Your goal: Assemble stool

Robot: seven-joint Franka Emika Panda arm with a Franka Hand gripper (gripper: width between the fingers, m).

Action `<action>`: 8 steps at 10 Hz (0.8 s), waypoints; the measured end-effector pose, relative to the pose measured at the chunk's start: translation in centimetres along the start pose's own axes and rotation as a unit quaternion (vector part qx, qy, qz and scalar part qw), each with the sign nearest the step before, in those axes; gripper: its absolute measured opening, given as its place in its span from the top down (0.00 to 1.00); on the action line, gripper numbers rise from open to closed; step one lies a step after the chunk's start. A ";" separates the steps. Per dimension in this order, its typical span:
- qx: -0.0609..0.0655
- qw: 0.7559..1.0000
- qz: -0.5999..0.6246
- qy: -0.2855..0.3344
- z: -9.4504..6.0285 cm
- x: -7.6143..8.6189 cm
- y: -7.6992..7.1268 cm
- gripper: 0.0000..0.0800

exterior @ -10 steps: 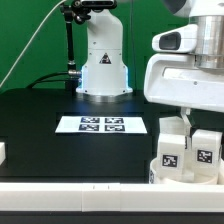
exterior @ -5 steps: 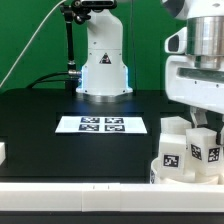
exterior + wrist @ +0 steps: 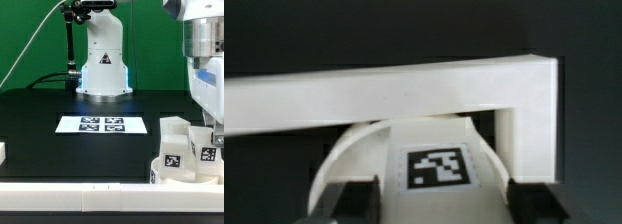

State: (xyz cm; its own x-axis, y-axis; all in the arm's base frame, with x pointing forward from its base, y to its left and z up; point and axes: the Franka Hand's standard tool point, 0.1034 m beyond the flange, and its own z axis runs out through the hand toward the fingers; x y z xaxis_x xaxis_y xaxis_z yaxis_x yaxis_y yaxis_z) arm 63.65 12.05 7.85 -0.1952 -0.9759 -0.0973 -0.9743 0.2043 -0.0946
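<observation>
Three white stool legs, two with black-and-white tags in view, stand upright at the front of the table, on the exterior view's right. My gripper [image 3: 212, 126] comes down from above onto the right leg [image 3: 208, 153]; the other legs stand just to its left. In the wrist view the tagged leg [image 3: 402, 145] fills the gap between my two dark fingers [image 3: 356, 198], and my gripper [image 3: 445, 205] is shut on it. The leg's lower end is hidden.
The marker board [image 3: 101, 124] lies flat mid-table. The arm's white base [image 3: 104, 65] stands at the back. A white wall [image 3: 70, 190] runs along the front edge; its corner [image 3: 526, 85] sits close beyond the held leg. A small white block [image 3: 2, 152] lies at the left edge.
My hand has shifted toward the exterior view's right, partly out of the picture. The held leg has moved slightly right and its tag looks turned. The other legs have not moved.
</observation>
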 end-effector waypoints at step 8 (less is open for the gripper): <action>-0.002 0.998 0.065 -0.013 0.0 -0.2 0.0 0.22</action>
State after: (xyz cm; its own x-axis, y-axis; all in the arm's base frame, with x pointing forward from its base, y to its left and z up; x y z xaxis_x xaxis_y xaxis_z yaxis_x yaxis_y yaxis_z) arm 63.68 12.29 7.91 -0.3172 -0.9388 -0.1344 -0.9413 0.3289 -0.0757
